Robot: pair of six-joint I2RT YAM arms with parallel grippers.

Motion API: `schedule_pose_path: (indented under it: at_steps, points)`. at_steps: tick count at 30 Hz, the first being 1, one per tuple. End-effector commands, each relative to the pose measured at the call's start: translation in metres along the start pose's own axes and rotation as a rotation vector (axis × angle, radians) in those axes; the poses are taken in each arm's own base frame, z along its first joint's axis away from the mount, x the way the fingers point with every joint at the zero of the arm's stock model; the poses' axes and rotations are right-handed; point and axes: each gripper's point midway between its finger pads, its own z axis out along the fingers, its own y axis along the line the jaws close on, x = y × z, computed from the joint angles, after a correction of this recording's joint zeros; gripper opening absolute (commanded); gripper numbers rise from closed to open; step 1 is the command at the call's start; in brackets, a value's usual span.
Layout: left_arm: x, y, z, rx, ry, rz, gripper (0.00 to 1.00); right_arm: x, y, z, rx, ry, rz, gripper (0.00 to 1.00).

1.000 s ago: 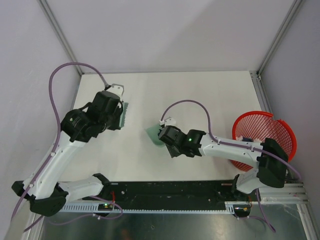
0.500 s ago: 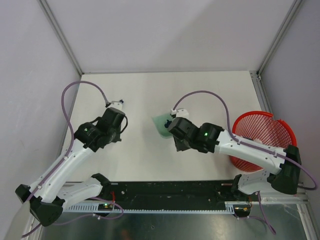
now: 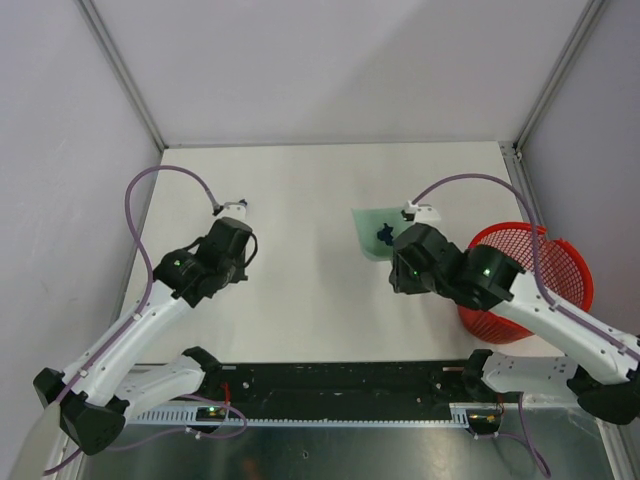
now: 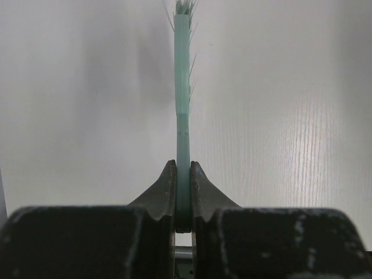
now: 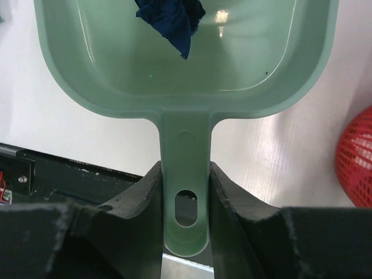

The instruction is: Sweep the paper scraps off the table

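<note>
Gripping with right fingers [image 5: 146, 200] the handle of a dustpan [image 5: 192, 67] holding dark blue paper scraps [image 5: 174, 17], left of the red basket [image 3: 540, 245]; pinching the brush [image 4: 183, 87] in left fingers [image 4: 167, 189] over the worktop [image 4: 290, 145].

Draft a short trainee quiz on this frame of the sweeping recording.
1. True or false: the left tool is shut on the brush.
2. Pick one: the paper scraps lie A) in the dustpan, B) in the red basket, C) loose on the table.
3. Fill in: the right tool grips the dustpan by its ____.
Key: 1 true; 2 A; 3 handle.
</note>
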Motion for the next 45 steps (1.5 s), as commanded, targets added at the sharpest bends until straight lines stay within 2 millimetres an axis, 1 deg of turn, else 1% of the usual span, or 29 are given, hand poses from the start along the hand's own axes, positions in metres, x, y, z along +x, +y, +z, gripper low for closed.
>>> schedule_pose_path:
  at_steps: [1,8,13,16,19,23,26,31,36,41,44,45]
  points:
    - [-0.01,-0.002,0.0,0.012,-0.05,-0.049,0.0,-0.012,-0.022,-0.023,0.046,-0.055,0.072,0.0]
    - [-0.011,-0.004,-0.001,0.031,-0.055,-0.055,0.0,-0.013,-0.039,-0.044,0.04,-0.083,0.168,0.0]
    - [-0.012,-0.007,-0.011,0.071,-0.079,-0.097,0.0,-0.014,-0.054,-0.059,0.047,-0.125,0.229,0.0]
    - [-0.009,-0.01,-0.015,0.108,-0.085,-0.129,0.0,-0.015,-0.062,-0.068,0.053,-0.149,0.255,0.0]
    - [-0.009,-0.009,-0.019,0.118,-0.098,-0.145,0.0,-0.017,-0.071,-0.077,0.068,-0.168,0.274,0.0]
    - [-0.01,-0.014,-0.025,0.161,-0.102,-0.151,0.0,-0.018,-0.079,-0.089,0.077,-0.189,0.298,0.0]
    - [-0.006,-0.013,-0.023,0.153,-0.096,-0.16,0.0,-0.017,-0.084,-0.095,0.083,-0.194,0.316,0.0]
    - [-0.005,-0.008,-0.021,0.122,-0.106,-0.174,0.0,-0.016,-0.089,-0.102,0.077,-0.211,0.359,0.0]
    - [-0.002,-0.01,-0.017,0.12,-0.087,-0.166,0.0,-0.019,-0.097,-0.111,0.07,-0.264,0.43,0.0]
    - [-0.002,-0.01,-0.017,0.123,-0.085,-0.166,0.0,-0.02,-0.105,-0.116,0.085,-0.294,0.47,0.0]
    - [-0.002,-0.01,-0.017,0.124,-0.088,-0.168,0.0,-0.02,-0.107,-0.118,0.085,-0.306,0.492,0.0]
    - [-0.002,-0.01,-0.017,0.125,-0.09,-0.169,0.0,-0.024,-0.105,-0.12,0.072,-0.32,0.501,0.0]
